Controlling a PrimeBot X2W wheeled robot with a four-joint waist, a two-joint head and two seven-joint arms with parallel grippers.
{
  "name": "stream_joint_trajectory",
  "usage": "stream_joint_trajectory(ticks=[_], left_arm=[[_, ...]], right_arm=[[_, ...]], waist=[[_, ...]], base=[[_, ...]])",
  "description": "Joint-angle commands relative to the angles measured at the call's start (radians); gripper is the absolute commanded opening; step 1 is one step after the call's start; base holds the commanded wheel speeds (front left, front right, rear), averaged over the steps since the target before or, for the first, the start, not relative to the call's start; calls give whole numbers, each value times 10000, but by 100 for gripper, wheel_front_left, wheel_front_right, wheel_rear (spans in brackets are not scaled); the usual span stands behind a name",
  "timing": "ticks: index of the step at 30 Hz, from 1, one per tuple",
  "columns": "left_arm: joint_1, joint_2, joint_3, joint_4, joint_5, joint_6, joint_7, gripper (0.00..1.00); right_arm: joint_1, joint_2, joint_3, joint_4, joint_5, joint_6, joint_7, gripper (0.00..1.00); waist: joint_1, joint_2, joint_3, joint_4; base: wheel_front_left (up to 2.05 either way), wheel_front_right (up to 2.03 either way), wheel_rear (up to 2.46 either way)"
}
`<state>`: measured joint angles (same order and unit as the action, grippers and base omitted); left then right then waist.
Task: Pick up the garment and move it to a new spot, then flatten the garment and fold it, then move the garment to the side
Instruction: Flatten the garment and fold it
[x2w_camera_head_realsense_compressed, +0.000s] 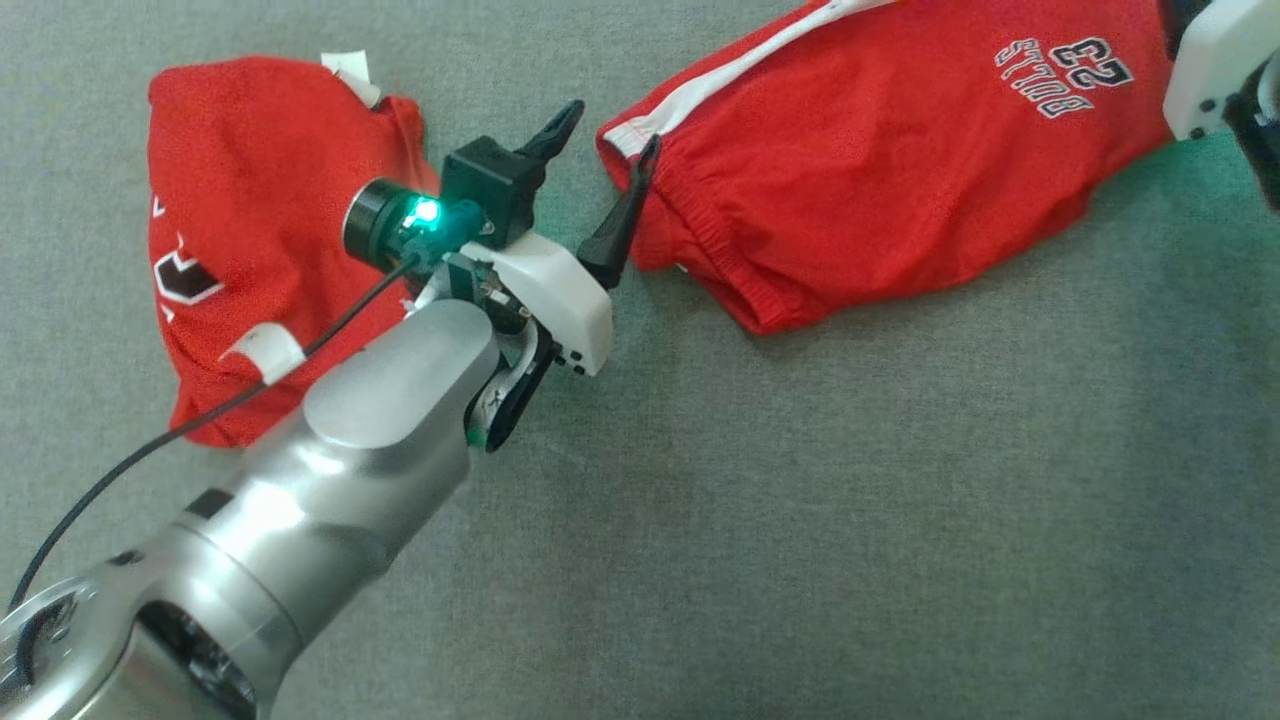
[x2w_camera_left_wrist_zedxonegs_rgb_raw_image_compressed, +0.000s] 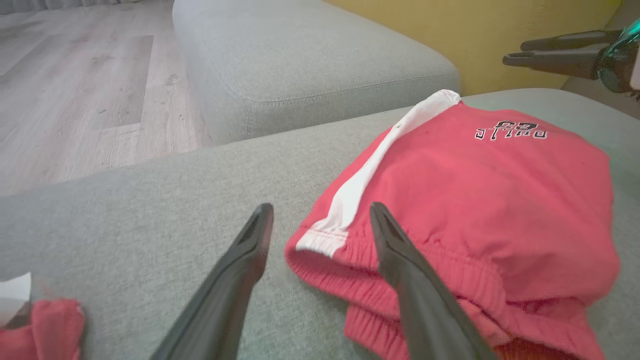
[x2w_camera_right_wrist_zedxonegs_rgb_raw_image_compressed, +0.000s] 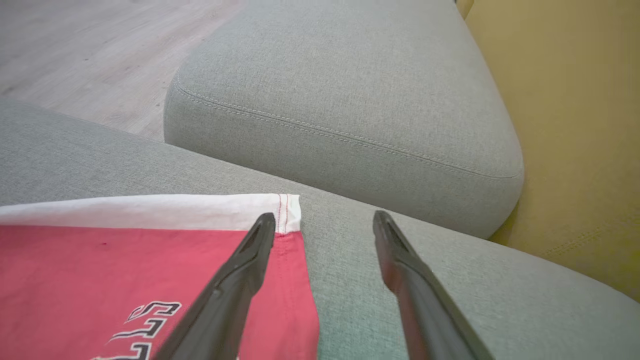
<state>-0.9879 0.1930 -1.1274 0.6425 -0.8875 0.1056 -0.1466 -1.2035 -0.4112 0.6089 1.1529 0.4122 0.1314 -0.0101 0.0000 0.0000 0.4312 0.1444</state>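
The garment (x2w_camera_head_realsense_compressed: 880, 150) is a pair of red shorts with a white side stripe and a "BULLS 23" print, lying spread across the grey cushion. My left gripper (x2w_camera_head_realsense_compressed: 613, 125) is open at its elastic waistband corner, one finger over the cloth and one over the bare cushion, as the left wrist view shows (x2w_camera_left_wrist_zedxonegs_rgb_raw_image_compressed: 321, 207). Nothing is pinched between them. My right gripper (x2w_camera_right_wrist_zedxonegs_rgb_raw_image_compressed: 325, 216) is open too, its left finger above the garment's (x2w_camera_right_wrist_zedxonegs_rgb_raw_image_compressed: 125, 270) white-edged hem corner and its right finger over the cushion. Its white wrist housing (x2w_camera_head_realsense_compressed: 1210, 80) sits at the top right of the head view.
A second red garment (x2w_camera_head_realsense_compressed: 250, 200) with white tags lies crumpled to the left, under my left forearm. The work surface is a grey upholstered cushion (x2w_camera_head_realsense_compressed: 800, 500). Beyond it stand another grey cushion (x2w_camera_right_wrist_zedxonegs_rgb_raw_image_compressed: 350, 100), a wooden floor (x2w_camera_left_wrist_zedxonegs_rgb_raw_image_compressed: 75, 75) and a yellow wall (x2w_camera_right_wrist_zedxonegs_rgb_raw_image_compressed: 575, 125).
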Motion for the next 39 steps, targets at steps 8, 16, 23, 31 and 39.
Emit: stream_joint_trajectory(ticks=[8,16,23,31,39], left_arm=[[-463,288,662,-16,100,239,-678,100],[523,602,2212,-993,234,1062,-1141,100],[3043,745,4212,-3016,1726,1923,-1149,100],[5544,397,5307,-3733,2770,2167,-1150,100],[7589,-206,6447,-3961,3761,1550,-1151,100]], right_arm=[[-52,181,-401,-71,602,-7,-1467,100],[1221,684,-1632,-1229,1483,-7,-2495,100],[4194,1716,-3980,-4117,531,-7,-2514,100],[7776,3217,-5849,-6311,-815,-7,-2515,100],[10191,3601,-6093,-7818,-1116,-7,-2516,100]], waist=[[0,0,-980,-416],[0,0,-2238,-909],[0,0,-3038,-1262],[0,0,-3485,-1365],[0,0,-3788,-1410]], base=[[0,0,0],[0,0,0],[0,0,0],[0,0,0],[0,0,0]])
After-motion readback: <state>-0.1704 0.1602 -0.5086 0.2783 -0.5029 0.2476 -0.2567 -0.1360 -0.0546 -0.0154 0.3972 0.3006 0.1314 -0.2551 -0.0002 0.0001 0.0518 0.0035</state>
